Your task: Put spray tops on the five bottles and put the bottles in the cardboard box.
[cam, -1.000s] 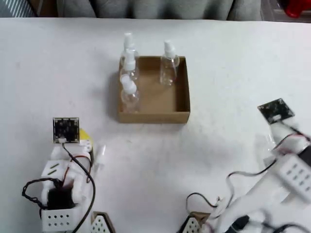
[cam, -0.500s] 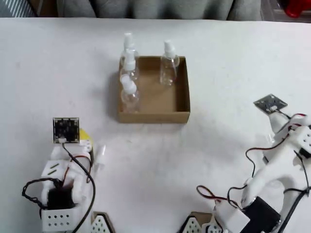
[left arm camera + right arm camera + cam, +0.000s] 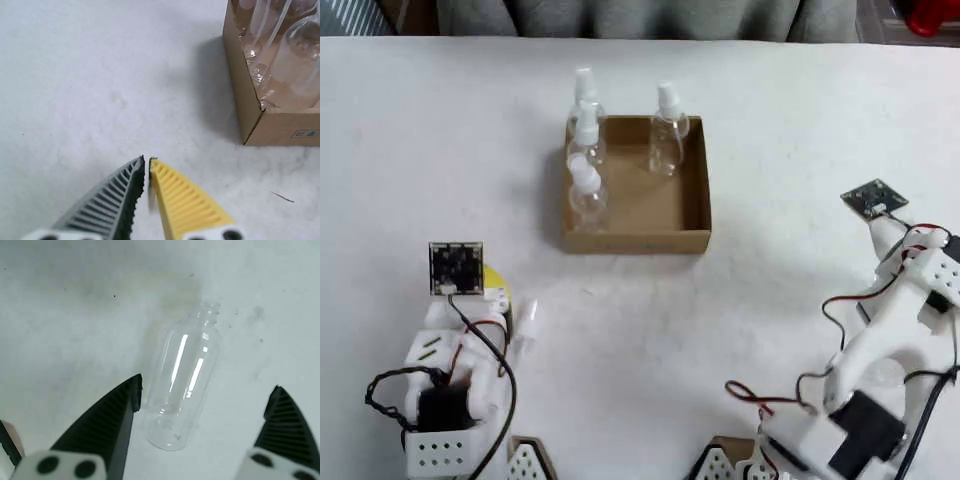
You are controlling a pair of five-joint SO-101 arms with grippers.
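A cardboard box (image 3: 692, 200) stands at the table's middle with several clear bottles in it, each with a white spray top, such as one (image 3: 667, 130) at its far right. A clear bottle without a top (image 3: 184, 385) lies on its side on the table. My right gripper (image 3: 206, 386) hangs open over it, one black finger on each side. My right arm (image 3: 900, 300) is at the front right. My left gripper (image 3: 148, 163) is shut on nothing, low over bare table near the box's corner (image 3: 250, 107). A white spray top (image 3: 528, 322) lies beside my left arm (image 3: 450, 360).
The table (image 3: 790, 100) is white, with open room around the box on all sides. Both arm bases sit at the front edge, with loose cables (image 3: 790, 395) trailing along each arm.
My right arm has swung round at the front right, its wrist camera moving a little farther from the front edge. The left arm, the box and its bottles have not moved.
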